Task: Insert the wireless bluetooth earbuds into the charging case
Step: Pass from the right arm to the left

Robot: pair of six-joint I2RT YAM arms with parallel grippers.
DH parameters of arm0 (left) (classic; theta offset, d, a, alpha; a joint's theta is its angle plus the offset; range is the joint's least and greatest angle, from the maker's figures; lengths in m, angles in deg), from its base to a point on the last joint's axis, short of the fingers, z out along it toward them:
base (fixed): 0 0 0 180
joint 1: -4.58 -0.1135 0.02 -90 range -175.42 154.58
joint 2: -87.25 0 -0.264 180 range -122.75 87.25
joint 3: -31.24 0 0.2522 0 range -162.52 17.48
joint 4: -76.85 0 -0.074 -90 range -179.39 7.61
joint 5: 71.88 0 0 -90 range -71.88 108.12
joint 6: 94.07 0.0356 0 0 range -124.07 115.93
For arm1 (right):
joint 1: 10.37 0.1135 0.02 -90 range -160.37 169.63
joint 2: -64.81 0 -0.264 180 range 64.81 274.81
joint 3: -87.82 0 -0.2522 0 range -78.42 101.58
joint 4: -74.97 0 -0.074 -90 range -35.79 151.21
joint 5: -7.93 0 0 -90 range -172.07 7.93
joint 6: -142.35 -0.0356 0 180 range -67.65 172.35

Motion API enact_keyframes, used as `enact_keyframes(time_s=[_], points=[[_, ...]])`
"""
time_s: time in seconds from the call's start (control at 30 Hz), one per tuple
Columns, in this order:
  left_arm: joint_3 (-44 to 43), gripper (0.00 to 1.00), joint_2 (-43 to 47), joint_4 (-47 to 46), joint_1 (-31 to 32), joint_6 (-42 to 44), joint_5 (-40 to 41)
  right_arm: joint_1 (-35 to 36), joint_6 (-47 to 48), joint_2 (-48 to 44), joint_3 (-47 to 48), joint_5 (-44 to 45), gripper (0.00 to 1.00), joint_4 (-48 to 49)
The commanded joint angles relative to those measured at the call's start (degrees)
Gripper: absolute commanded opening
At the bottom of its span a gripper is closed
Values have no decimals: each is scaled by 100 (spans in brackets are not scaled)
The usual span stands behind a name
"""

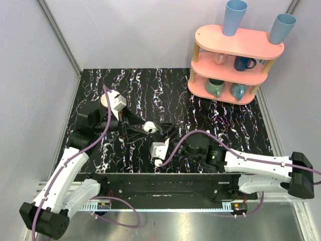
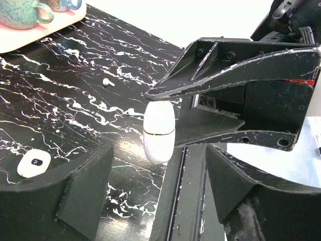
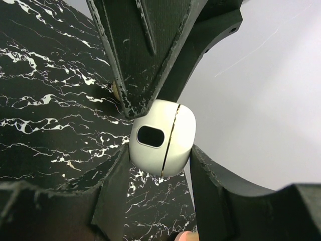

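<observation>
The white charging case [image 3: 163, 138] hangs above the table, lid seam shut, with my right gripper [image 3: 160, 151] shut on its sides. In the top view the case [image 1: 149, 126] sits between the two grippers near the table's middle. My left gripper [image 2: 159, 159] faces it with jaws open. The case's [image 2: 159, 131] lower end sits between the fingertips with a gap on each side. One tiny white earbud [image 2: 108, 82] lies on the black marbled table beyond it. A second white rounded-square case with a dark centre [image 2: 34, 164] lies flat at the left.
A pink three-tier rack [image 1: 233, 60] stands at the back right with mugs on its shelves and two blue cups upside down on top. Grey walls close in the table [image 1: 225, 120] on both sides.
</observation>
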State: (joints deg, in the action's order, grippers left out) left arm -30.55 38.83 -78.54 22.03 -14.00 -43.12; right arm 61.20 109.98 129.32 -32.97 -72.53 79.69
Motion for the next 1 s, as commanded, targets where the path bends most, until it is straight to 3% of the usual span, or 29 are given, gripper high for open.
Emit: enact_keyframes(time_s=[0.0,0.23,0.53,0.97], points=[[-92,74,35,-250,39,-26,199,68,65,-17,8,-49,16,367],[153,73,166,-908,83,-404,173,94,-6,-17,7,-154,16,402],[189,68,35,-953,136,-527,85,112,29,-26,-19,-207,16,490],[189,51,-53,-953,180,-571,-20,129,179,-44,-36,-172,15,525]])
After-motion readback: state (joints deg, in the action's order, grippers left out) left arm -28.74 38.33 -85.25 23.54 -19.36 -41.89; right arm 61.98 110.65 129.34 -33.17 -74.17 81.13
